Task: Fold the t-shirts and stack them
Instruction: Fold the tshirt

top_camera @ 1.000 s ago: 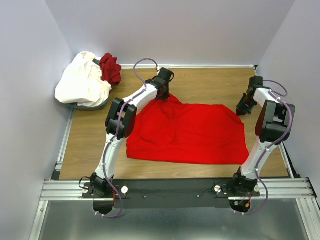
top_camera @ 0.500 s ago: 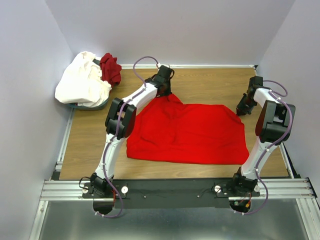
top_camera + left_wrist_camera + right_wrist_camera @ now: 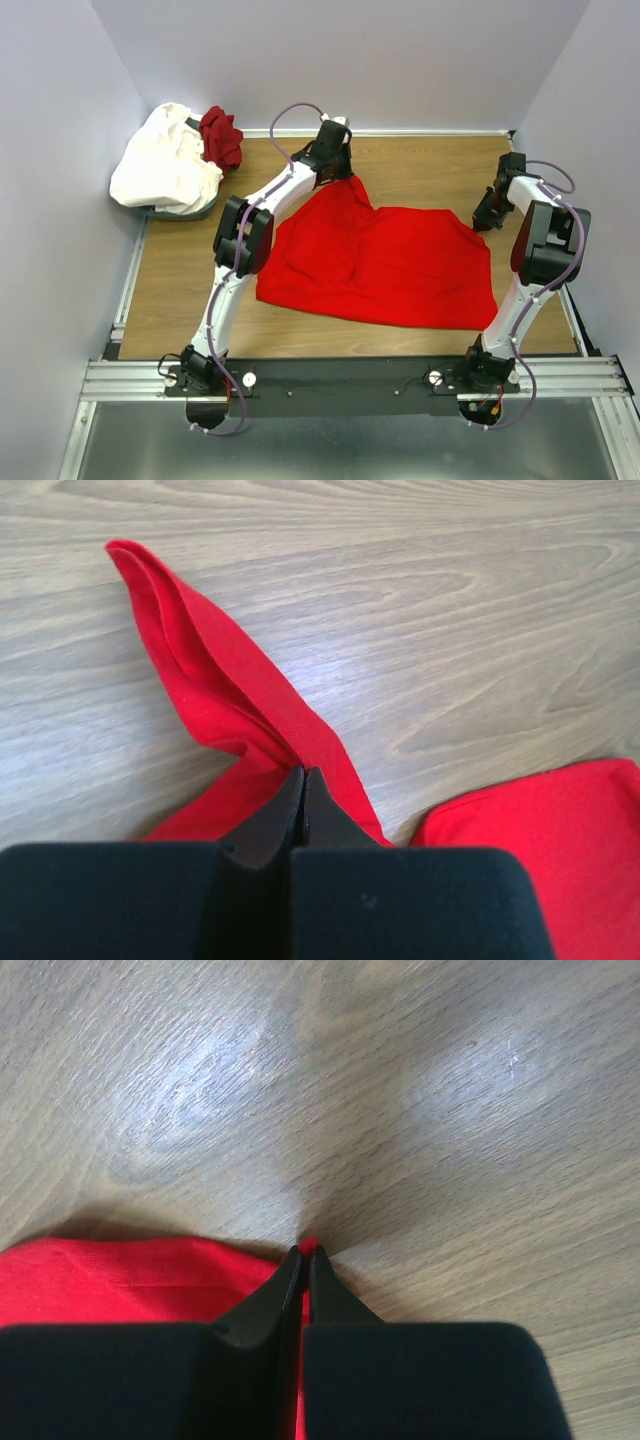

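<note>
white shirt (image 3: 165, 165), maroon shirt (image 3: 220, 138) heaped, red shirt (image 3: 390, 265) apart.

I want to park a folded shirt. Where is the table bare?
Bare table lies along the far edge between left pincer and right pincer, and left of the red t-shirt. The far-left corner is crowded with the white t-shirt and maroon t-shirt.

Left end effector (image 3: 303, 772) and right end effector (image 3: 304, 1250) pinched closed, left arm stretched far forward.
</note>
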Robot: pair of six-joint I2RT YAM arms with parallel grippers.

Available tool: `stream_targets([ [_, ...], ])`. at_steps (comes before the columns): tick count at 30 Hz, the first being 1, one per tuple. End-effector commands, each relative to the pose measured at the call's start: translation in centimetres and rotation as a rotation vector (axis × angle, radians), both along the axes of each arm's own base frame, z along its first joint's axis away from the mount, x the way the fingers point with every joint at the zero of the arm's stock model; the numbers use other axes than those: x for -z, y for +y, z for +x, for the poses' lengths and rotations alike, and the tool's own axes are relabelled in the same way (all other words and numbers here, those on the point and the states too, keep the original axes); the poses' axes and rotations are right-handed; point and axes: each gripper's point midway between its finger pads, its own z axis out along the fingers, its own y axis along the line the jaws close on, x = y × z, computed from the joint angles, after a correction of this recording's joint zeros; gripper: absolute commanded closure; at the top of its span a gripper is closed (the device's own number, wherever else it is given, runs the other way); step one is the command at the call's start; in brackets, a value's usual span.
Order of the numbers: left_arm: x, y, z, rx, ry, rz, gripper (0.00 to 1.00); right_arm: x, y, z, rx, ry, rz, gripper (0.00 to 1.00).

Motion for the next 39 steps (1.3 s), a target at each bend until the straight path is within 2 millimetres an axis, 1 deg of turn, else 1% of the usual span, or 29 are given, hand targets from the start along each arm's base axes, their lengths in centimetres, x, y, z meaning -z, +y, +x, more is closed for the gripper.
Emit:
stream_targets([
  [1, 0.8, -1.0, 0.2, 0.021, 0.024, -0.038, 0.96, -0.8, 0.2, -0.5, -0.015, -0.002, 0.008, 0.91],
  [4, 1.7, -0.4, -0.1, 0.004, 0.047, -0.006, 0.91, -0.8, 0.3, -0.6, -0.012, -0.002, 0.009, 0.91],
  [6, 1.5, -0.1, -0.2, -0.003, 0.048, 0.004, 0.88, -0.8, 0.3, -0.7, -0.014, -0.001, 0.009, 0.91],
  [7, 1.3, 0.1, -0.2, -0.011, 0.042, 0.012, 0.79, -0.9, 0.3, -0.8, -0.014, -0.001, 0.009, 0.91],
  [10, 0.7, 0.5, -0.6, -0.019, 0.026, 0.029, 0.69, -0.9, 0.3, -0.9, -0.016, 0.000, 0.008, 0.91],
  [11, 0.7, 0.6, -0.8, -0.021, 0.025, 0.034, 0.63, -0.9, 0.3, -1.0, -0.016, 0.001, 0.009, 0.91],
  [12, -0.1, 0.6, -0.9, -0.020, 0.013, 0.030, 0.60, -0.8, 0.4, -1.0, -0.015, 0.002, 0.009, 0.91],
  [13, -0.2, 0.6, -1.1, -0.018, 0.013, 0.031, 0.58, -0.9, 0.8, -0.9, -0.025, -0.004, 0.034, 0.91],
  [14, -0.1, 1.0, -1.0, -0.039, 0.003, 0.055, 0.57, -0.8, 0.9, -1.0, -0.022, -0.003, 0.036, 0.91],
  [15, -0.7, 1.0, -1.0, -0.045, -0.008, 0.056, 0.57, -0.8, 0.9, -1.0, -0.025, -0.003, 0.038, 0.91],
  [16, -0.7, 1.2, -1.1, -0.053, -0.011, 0.067, 0.57, -0.9, 0.9, -1.0, -0.024, -0.005, 0.040, 0.91],
  [17, -0.3, 1.3, -1.4, -0.054, -0.005, 0.079, 0.57, -0.9, 1.0, -1.0, -0.024, -0.005, 0.041, 0.91],
  [18, -0.8, 1.3, -1.6, -0.060, -0.014, 0.081, 0.57, -0.9, 1.0, -1.1, -0.024, -0.005, 0.041, 0.91],
  [21, -1.4, 2.0, -1.8, -0.094, -0.038, 0.106, 0.57, -1.1, 1.0, -1.2, -0.028, -0.009, 0.041, 0.91],
  [26, -2.6, 2.1, -2.2, -0.108, -0.061, 0.102, 0.57, -1.2, 1.1, -1.4, -0.030, -0.010, 0.041, 0.90],
  [27, -3.2, 2.0, -2.3, -0.107, -0.070, 0.099, 0.57, -1.2, 1.1, -1.4, -0.030, -0.009, 0.043, 0.90],
  [29, -3.4, 1.9, -2.3, -0.105, -0.075, 0.099, 0.57, -1.1, 1.2, -1.6, -0.030, -0.005, 0.044, 0.90],
  [32, -3.1, 1.4, -2.1, -0.080, -0.071, 0.099, 0.59, -1.3, 1.2, -1.6, -0.033, -0.010, 0.045, 0.90],
  [33, -2.3, 1.4, -2.1, -0.078, -0.058, 0.110, 0.59, -1.4, 1.2, -1.6, -0.034, -0.012, 0.043, 0.91],
  [35, -1.5, 1.4, -2.2, -0.075, -0.033, 0.127, 0.61, -1.5, 1.2, -1.6, -0.032, -0.015, 0.042, 0.90],
  [36, -1.0, 1.3, -2.0, -0.076, -0.026, 0.131, 0.61, -1.6, 1.2, -1.6, -0.032, -0.018, 0.042, 0.90],
  [39, -0.4, 1.3, -1.9, -0.071, -0.015, 0.140, 0.62, -1.5, 1.2, -1.7, -0.034, -0.014, 0.044, 0.90],
])
